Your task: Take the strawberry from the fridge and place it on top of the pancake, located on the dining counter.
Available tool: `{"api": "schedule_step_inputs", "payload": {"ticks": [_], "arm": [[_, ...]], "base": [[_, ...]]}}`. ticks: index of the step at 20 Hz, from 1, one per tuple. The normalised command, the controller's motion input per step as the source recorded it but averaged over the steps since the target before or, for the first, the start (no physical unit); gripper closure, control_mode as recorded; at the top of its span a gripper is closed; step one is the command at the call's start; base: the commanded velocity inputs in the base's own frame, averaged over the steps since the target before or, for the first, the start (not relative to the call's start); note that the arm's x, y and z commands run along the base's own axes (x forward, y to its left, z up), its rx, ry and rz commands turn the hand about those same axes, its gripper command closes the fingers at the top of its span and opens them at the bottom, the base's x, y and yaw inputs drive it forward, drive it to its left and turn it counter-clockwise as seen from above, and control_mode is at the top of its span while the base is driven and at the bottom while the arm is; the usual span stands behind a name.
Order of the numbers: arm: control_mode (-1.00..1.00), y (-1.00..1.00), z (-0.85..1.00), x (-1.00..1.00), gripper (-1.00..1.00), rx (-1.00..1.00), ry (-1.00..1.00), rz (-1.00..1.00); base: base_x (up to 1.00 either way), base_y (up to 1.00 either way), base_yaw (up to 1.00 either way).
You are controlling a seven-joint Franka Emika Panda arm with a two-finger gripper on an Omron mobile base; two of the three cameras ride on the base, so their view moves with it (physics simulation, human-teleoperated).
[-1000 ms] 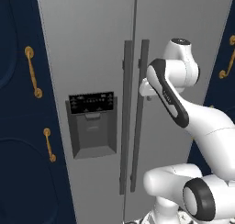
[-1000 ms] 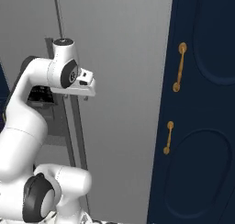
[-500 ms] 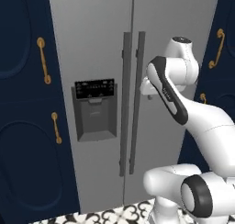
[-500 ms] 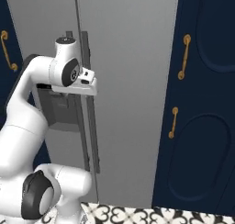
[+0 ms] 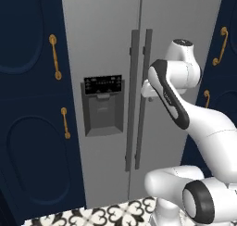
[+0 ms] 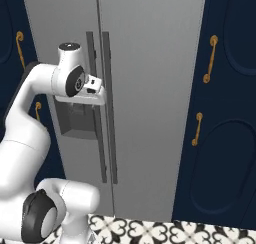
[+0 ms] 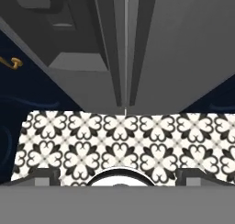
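Cabinets, left: navy cabinets (image 5: 32,128) with gold handles (image 5: 55,56) stand just beside the fridge.
Fridge: fridge (image 5: 106,44) shut, both doors closed; dispenser recess (image 5: 103,105) in the left door; two dark bar handles (image 5: 139,97) run side by side at the centre seam.
Arm: white arm (image 5: 185,114) raised in front of the right door, hand well short of the handles.
Gripper: gripper (image 6: 97,90) well back from the handles; cannot tell whether its fingers are apart or together.
Floor: patterned black-and-white tile floor (image 7: 119,140) below the fridge.
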Motion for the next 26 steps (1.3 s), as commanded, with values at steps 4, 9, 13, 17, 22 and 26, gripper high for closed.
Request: {"api": "schedule_step_inputs", "payload": {"ticks": [4,9,13,17,22,26], "arm": [[1.0,0.0,0.0,0.0,-1.0,0.0,0.0,0.0],[1.0,0.0,0.0,0.0,-1.0,0.0,0.0,0.0],[1.0,0.0,0.0,0.0,-1.0,0.0,0.0,0.0],[-1.0,0.0,-0.08,0.7,-1.0,0.01,-0.04,0.0],[-1.0,-0.03,0.02,0.64,-1.0,0.03,-0.33,0.0],[-1.0,-0.05,0.03,0.54,-1.0,0.02,-0.18,-0.01]], "base": [[-0.28,-0.06,0.0],[-0.4,-0.01,0.0],[-0.13,0.0,0.0],[0.0,0.0,0.0],[0.0,0.0,0.0],[0.0,0.0,0.0]]}}
